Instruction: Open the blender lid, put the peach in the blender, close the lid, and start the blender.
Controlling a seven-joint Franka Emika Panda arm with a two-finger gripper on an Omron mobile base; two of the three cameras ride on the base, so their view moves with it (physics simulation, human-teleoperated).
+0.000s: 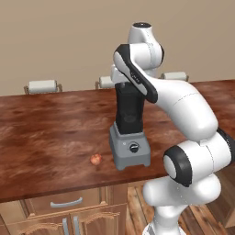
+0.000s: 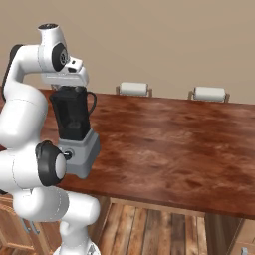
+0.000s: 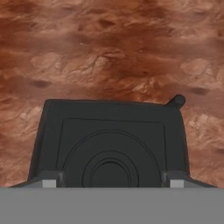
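Kitchen, wooden counter (image 1: 46, 137), cabinets (image 1: 64, 215), blender (image 1: 130, 133)

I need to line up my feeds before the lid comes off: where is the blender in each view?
Left base view: the blender stands centre, near the counter's front edge, its jar partly behind the arm.
Right base view: it stands at the left, jar handle toward the right, under the hand.
Hand view: seen from above, its black lid sits low and centre.
Shared landmark: the reddish-brown wooden countertop.

One blender (image 1: 130, 137), one blender lid (image 3: 111, 144), one peach (image 1: 95, 159), three chairs (image 2: 133, 89).
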